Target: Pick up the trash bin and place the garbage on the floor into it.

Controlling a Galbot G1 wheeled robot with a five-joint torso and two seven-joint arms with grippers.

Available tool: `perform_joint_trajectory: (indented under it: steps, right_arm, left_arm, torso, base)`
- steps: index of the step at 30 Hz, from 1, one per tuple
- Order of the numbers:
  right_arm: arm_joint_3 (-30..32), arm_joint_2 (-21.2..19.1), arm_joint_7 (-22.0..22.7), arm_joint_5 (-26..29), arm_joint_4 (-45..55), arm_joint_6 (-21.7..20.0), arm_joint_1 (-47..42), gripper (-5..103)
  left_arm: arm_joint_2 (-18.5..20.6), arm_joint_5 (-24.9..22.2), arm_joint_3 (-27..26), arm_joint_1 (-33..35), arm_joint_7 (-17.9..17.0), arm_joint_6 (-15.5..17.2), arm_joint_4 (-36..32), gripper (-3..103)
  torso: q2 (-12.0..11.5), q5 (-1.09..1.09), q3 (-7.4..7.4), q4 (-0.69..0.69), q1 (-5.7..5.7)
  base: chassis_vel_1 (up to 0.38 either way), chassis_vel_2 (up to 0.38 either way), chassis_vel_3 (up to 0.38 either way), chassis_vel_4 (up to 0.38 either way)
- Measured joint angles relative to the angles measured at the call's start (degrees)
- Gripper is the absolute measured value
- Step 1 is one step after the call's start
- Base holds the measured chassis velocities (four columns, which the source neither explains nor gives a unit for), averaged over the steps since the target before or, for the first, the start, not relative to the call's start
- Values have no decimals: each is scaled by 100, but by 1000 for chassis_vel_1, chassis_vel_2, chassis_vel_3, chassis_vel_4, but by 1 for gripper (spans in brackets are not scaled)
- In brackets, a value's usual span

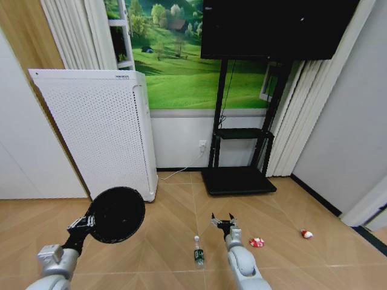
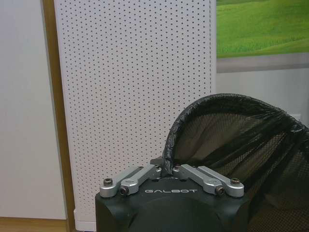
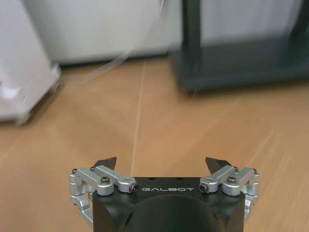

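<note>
The left gripper (image 2: pixel 170 170) is pinching the rim of the trash bin (image 1: pixel 116 214) between its closed fingers — the bin is hanging off the floor at the robot's left, in front of the white perforated appliance (image 1: pixel 100 130). The right gripper (image 1: pixel 222 222) is hovering with fingers spread wide, between the bottle (image 1: pixel 198 251) and a red-and-white scrap (image 1: pixel 257 242) — touching neither. Another scrap (image 1: pixel 306 234) is lying farther right.

Black mesh trash bin (image 2: pixel 251 145), wood-look floor (image 1: pixel 169 229)
</note>
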Motion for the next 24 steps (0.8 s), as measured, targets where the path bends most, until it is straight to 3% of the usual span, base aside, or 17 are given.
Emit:
perform_joint_trajectory:
  steps: [1,3,4,6,11,19,24]
  right_arm:
    - [0,0,0,0,0,0,0,100]
    - [16,-87,-557,-42,-277,-187,-55,100]
    - [61,-156,-1113,-314,-597,-160,-60,100]
    - [66,-178,-1293,-482,-814,-119,-54,100]
    - [-2,8,-985,-597,-1373,101,30,100]
    - [-74,193,-712,-408,-1428,-6,20,100]
    - [-102,382,-289,-144,-1476,-106,29,100]
  left_arm:
    - [0,0,0,0,0,0,0,3]
    - [4,-6,3,9,22,0,-12,3]
    - [17,-8,10,10,30,1,-19,3]
    - [25,-9,17,10,30,5,-30,3]
    - [20,36,93,8,32,24,-71,3]
    - [25,66,137,7,30,58,-121,3]
    - [-17,99,163,37,30,65,-152,3]
  torso:
    - [0,0,0,0,0]
    - [0,1,0,-1,0]
    - [0,0,0,0,0]
    - [0,-1,0,-1,0]
    - [0,0,0,2,0]
    - [0,-1,0,1,0]
    - [0,-1,0,1,0]
  base:
    - [0,0,0,0]
    - [0,0,0,0]
    - [0,0,0,0]
    - [0,0,0,0]
    - [0,0,0,0]
    - [0,0,0,0]
    - [0,0,0,0]
